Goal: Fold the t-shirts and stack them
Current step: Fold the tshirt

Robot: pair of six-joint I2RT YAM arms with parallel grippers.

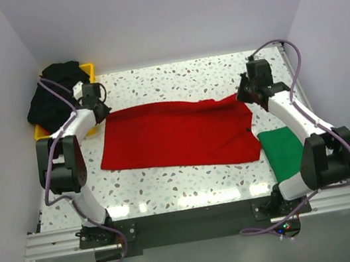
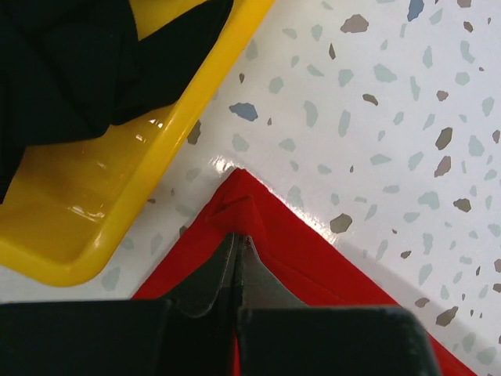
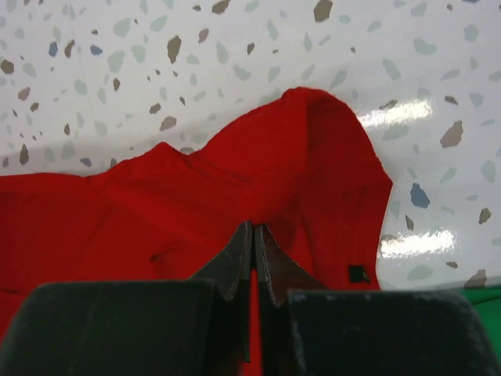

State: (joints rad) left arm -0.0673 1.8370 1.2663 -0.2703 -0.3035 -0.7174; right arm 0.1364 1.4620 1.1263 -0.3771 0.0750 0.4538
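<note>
done: green t-shirt (image 1: 282, 146) looks folded, lower right | todo: red t-shirt (image 1: 179, 133) flat mid-frame, black t-shirts (image 1: 54, 94) heaped in yellow bin (image 1: 41, 132) upper left | left claw (image 2: 239, 241) + right claw (image 3: 254, 232): both pinched shut on red's upper corners

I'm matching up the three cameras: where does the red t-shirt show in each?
Top external: red t-shirt spread across mid-frame.
Left wrist: one corner, bottom centre, beside the yellow bin.
Right wrist: fills the lower left.
Shared landmark: the speckled tabletop.
</note>
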